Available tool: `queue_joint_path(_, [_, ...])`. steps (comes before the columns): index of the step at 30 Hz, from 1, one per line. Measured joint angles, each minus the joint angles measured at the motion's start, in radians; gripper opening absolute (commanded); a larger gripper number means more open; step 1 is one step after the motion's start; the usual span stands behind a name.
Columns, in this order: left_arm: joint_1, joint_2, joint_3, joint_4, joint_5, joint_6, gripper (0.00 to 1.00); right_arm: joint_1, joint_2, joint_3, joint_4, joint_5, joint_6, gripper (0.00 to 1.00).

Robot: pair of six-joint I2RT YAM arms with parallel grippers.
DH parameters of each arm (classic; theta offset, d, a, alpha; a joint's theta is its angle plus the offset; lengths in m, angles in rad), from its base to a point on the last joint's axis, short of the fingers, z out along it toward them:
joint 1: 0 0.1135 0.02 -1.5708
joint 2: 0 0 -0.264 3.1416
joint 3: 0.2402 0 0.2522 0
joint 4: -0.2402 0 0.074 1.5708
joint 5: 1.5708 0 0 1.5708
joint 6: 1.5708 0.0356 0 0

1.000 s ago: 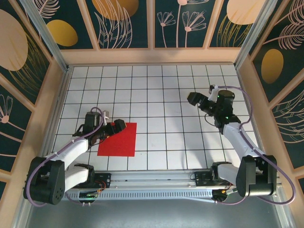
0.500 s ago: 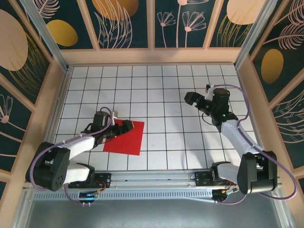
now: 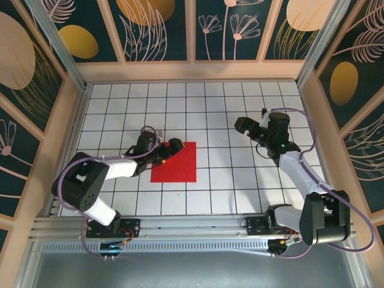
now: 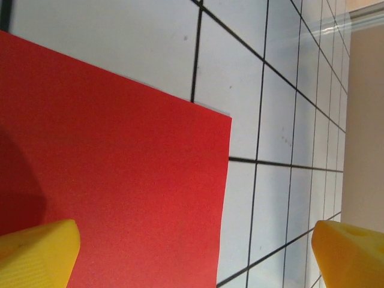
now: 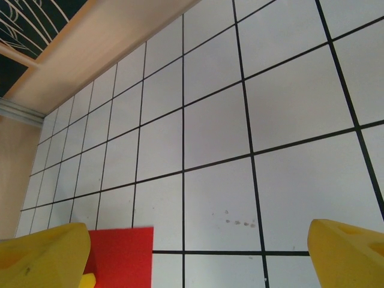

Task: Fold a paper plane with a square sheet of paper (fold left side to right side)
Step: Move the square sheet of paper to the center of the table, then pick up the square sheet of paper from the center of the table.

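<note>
Partly beneath left hand (image 3: 170, 150), paper (image 3: 179, 165).

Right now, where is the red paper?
In the top view the paper lies flat on the table, left of centre, with the left gripper at its left edge.

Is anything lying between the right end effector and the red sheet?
Nothing visible. Only the bare table separates the right end effector from the square sheet of paper; the left end effector is at the sheet's opposite, left side.
</note>
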Motion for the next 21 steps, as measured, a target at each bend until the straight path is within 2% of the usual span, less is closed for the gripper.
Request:
queue_joint_path(10, [-0.053, 0.146, 0.143, 0.046, -0.035, -0.053, 0.99, 0.001, 0.000, 0.021, -0.040, 0.026, -0.029, 0.90])
queue_joint_path(16, [-0.060, 0.153, 0.156, 0.042, -0.040, -0.060, 0.99, 0.003, 0.034, 0.035, -0.066, 0.026, -0.051, 0.87])
queue_joint_path(21, [-0.060, 0.105, 0.161, -0.042, -0.056, -0.051, 0.99, 0.035, 0.102, 0.075, -0.092, 0.047, -0.066, 0.89])
